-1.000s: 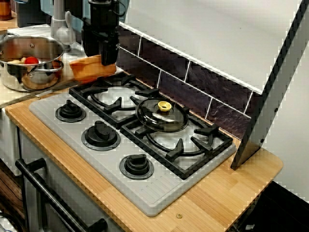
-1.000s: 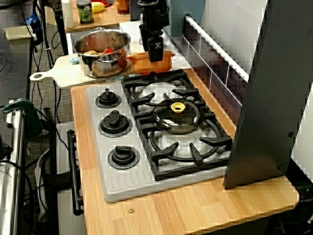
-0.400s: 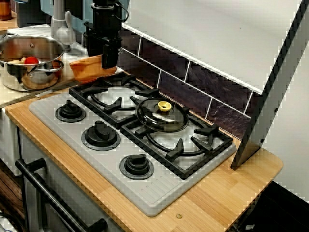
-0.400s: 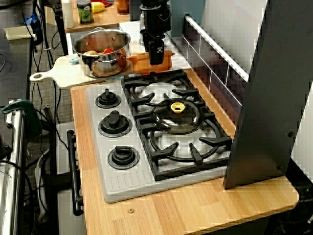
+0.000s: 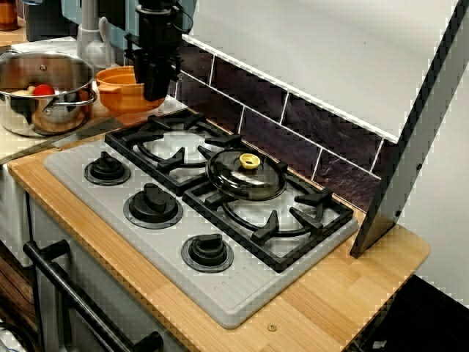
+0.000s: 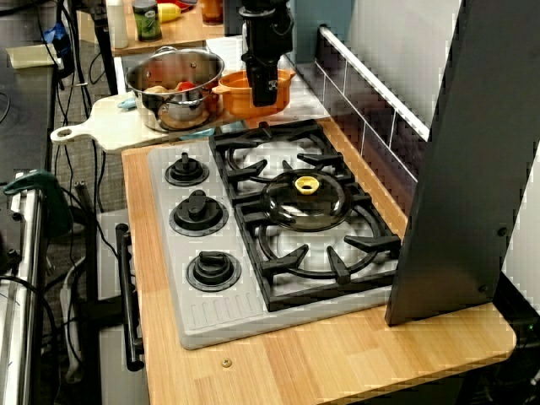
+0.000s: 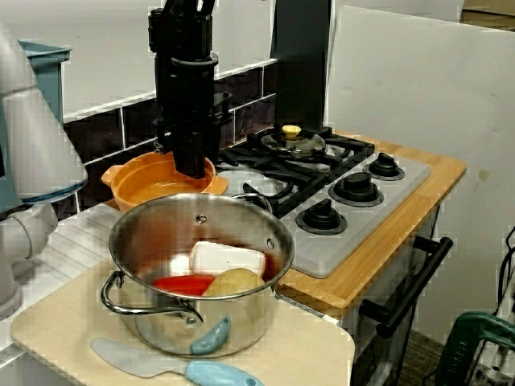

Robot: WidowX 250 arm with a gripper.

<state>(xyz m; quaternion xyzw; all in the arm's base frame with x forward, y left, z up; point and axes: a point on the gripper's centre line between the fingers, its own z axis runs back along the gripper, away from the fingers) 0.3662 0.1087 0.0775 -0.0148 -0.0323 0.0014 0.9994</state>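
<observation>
Tilted on its side a second ago, the orange bowl (image 5: 116, 82) now stands level with its mouth up, and it sits further toward the upper left of the frame, close against the steel pot (image 5: 22, 123).

Seen across the hob, the pincer (image 5: 154, 92) points straight down at the bowl's right-hand rim. From behind the pot, its black fingers (image 7: 193, 165) reach to the rim at the middle of the frame, with the bowl (image 7: 149, 183) spreading out to their left. They seem to straddle the rim, but I cannot tell whether they clamp it or have let go, since the tips merge with the bowl's edge in every view. From above the hob's end, the pincer (image 6: 264, 94) covers the bowl's right half.

Judging by how it lies, the bowl is already set down upright on the white ribbed surface beyond the gas hob (image 5: 168, 246), and nothing shows inside it. Whether the pincer has let go of it cannot be made out.

Further out, the pot holds a red tomato (image 5: 45, 90), a potato (image 7: 237, 281) and a white block (image 7: 227, 258), and stands on a pale cutting board (image 6: 91, 131) with a light blue spatula (image 7: 189, 368) at its foot. At mid-frame, a glass lid (image 5: 245, 180) with a yellow knob rests on the hob's grate.
</observation>
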